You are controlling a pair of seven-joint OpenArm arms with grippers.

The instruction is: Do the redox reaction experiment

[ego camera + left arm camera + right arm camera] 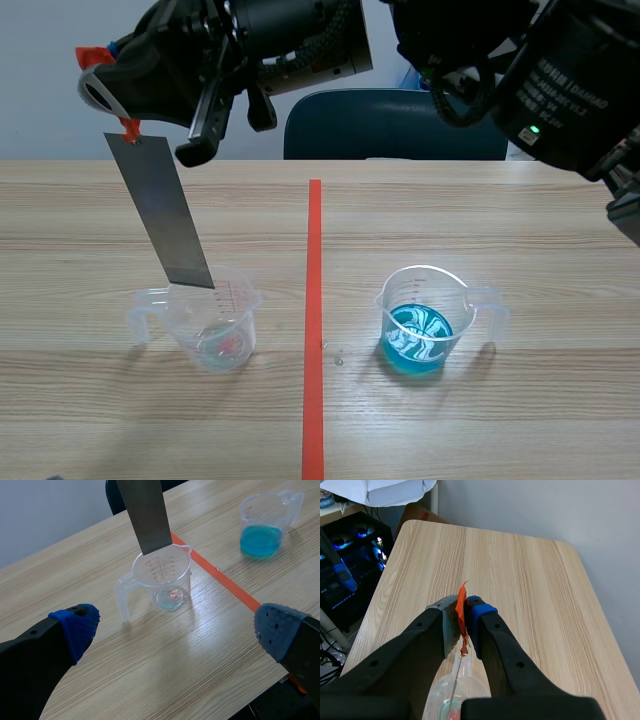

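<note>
Overall: a metal strip hangs from the right gripper above one of two plastic measuring cups standing on the wooden surface.
Metal strip: long, flat, dull grey and smooth, with an orange tag at its upper end. It hangs tilted in the scene view, its lower edge about level with the rim of the cup below. Whether it dips inside, I cannot tell.
Clear cup: directly beneath the right gripper. It is transparent, with printed graduation marks and a side handle, and holds a shallow pool of clear liquid with a reddish spot at the bottom.
Blue cup: same shape, about a third full of bright blue liquid. It stands well apart from the right gripper, across the orange-red tape line.
Right gripper: pinched narrow on the orange tag, pads pressing it from both sides, fingers pointing sideways, nearly level.
Right arm: raised, stretched across from its own side and past the middle.
Left gripper: spread wide, holding nothing, blue pads far apart. The clear cup and strip lie ahead of it, the blue cup farther ahead, off toward its right finger.
</note>
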